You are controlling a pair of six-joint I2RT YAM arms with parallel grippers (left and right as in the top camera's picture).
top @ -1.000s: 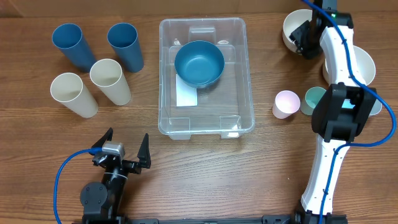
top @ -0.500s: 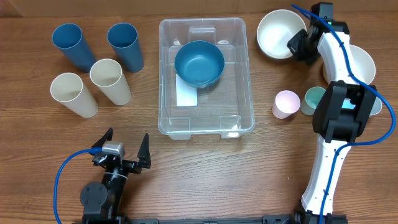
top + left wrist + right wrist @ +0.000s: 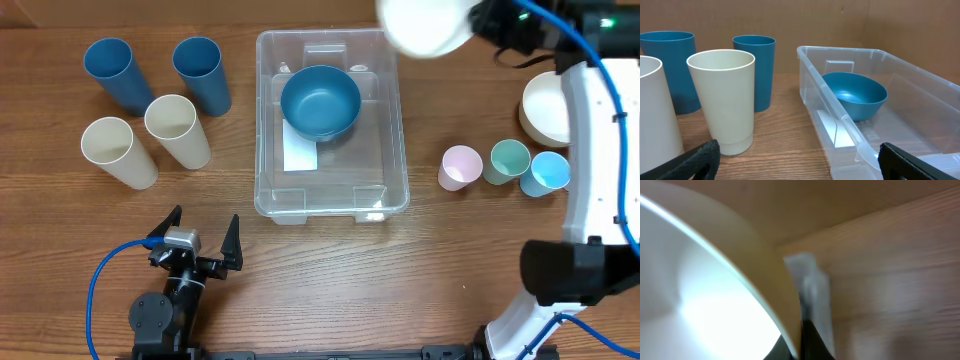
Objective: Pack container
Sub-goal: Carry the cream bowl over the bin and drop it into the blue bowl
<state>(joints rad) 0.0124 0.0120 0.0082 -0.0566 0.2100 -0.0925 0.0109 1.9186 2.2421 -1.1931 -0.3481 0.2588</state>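
The clear plastic container (image 3: 385, 150) stands mid-table with a white label on its bottom and a blue bowl (image 3: 320, 102) inside; it also shows in the left wrist view (image 3: 840, 115) with that blue bowl (image 3: 855, 95). My right gripper (image 3: 478, 22) is shut on the rim of a cream bowl (image 3: 425, 22), held in the air above the container's far right corner. That cream bowl (image 3: 700, 295) fills the right wrist view, blurred. My left gripper (image 3: 200, 245) is open and empty near the front edge, left of the container.
Two blue cups (image 3: 112, 72) (image 3: 202, 72) and two cream cups (image 3: 118, 150) (image 3: 178, 130) stand at the left. At the right stand a pink cup (image 3: 460, 166), a green cup (image 3: 508, 160), a light blue cup (image 3: 548, 172) and another cream bowl (image 3: 545, 108).
My right gripper has lifted the cream bowl off the table at the far right and carried it left and up toward the container. The left arm has not moved.
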